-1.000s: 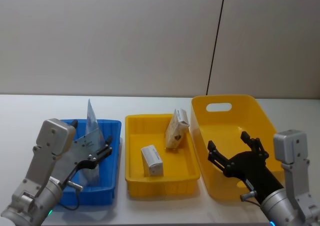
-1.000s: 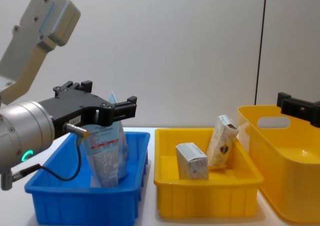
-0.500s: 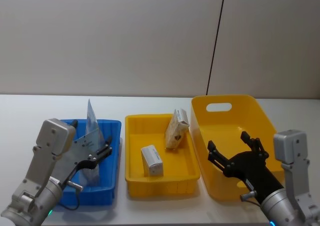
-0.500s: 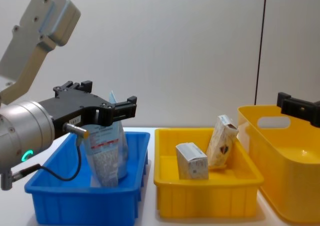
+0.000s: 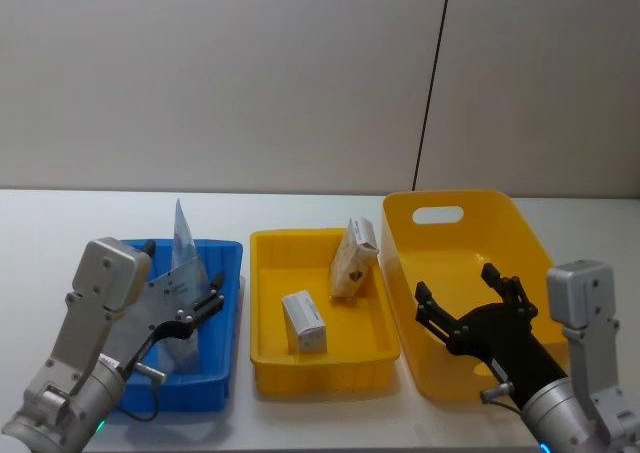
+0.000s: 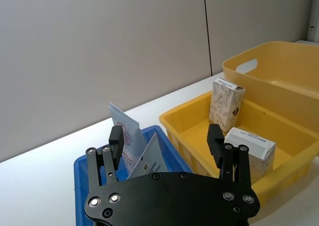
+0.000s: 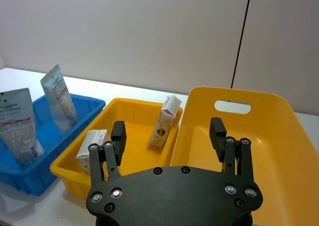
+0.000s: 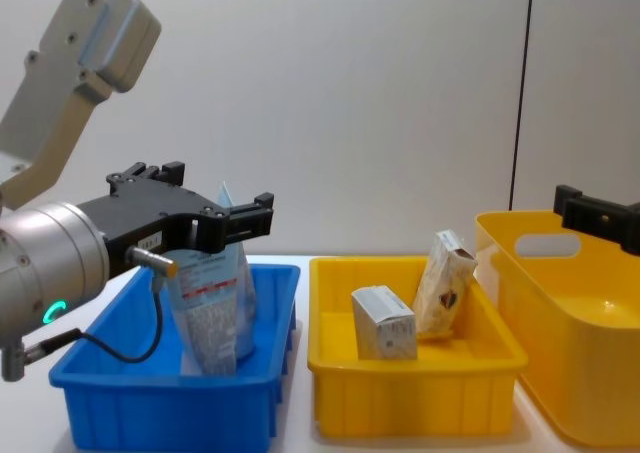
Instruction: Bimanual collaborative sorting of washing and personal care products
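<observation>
My left claw [image 5: 200, 303] hangs over the blue bin [image 5: 226, 246] at the left end of the row, its fingers spread wide and gripping nothing. Just beyond it a soft pouch [image 8: 208, 313] with a printed label stands upright in that bin, and a second pale bluish pouch [image 7: 59, 93] stands behind it toward the far wall. My right claw [image 5: 455, 283] is spread open too, empty, above the near part of the deep yellow bin [image 5: 520, 231] on the right. Between those two sits a shallow yellow bin [image 5: 298, 236]: a small grey-white carton [image 5: 304, 321] stands near its front, and a cream carton with a dark emblem [image 5: 353, 258] leans tilted at the back, against the side next to the deep bin. The three bins sit side by side, close together, on a plain white table [image 5: 60, 223]. Behind the table rises a flat grey-beige wall [image 5: 200, 73], crossed by one thin dark vertical seam [image 5: 431, 83].
</observation>
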Tool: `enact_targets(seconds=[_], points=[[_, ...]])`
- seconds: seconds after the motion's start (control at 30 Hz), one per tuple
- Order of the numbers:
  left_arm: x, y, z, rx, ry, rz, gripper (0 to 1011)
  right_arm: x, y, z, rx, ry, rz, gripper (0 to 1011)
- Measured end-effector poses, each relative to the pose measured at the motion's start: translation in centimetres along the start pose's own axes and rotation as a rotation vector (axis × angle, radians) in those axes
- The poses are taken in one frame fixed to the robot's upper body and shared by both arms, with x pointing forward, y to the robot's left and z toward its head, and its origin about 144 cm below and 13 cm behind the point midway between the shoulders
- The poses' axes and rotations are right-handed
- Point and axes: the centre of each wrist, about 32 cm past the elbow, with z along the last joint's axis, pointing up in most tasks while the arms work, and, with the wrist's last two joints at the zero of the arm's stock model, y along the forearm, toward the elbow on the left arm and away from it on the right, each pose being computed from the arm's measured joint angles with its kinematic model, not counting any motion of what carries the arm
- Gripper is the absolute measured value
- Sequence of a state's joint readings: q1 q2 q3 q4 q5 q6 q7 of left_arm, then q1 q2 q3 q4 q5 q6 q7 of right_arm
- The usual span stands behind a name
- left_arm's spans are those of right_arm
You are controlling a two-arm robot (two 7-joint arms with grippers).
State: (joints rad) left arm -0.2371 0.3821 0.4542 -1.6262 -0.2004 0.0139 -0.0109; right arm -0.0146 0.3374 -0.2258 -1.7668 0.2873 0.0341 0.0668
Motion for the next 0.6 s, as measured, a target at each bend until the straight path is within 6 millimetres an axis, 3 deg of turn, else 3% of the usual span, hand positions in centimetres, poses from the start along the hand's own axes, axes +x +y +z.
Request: enact_targets(seconds=[0.6], points=[[0.0, 0.0, 0.0, 0.0, 0.0, 0.0, 1001, 0.21, 0.54, 0.17, -0.005, 0.002, 0.007, 1002]])
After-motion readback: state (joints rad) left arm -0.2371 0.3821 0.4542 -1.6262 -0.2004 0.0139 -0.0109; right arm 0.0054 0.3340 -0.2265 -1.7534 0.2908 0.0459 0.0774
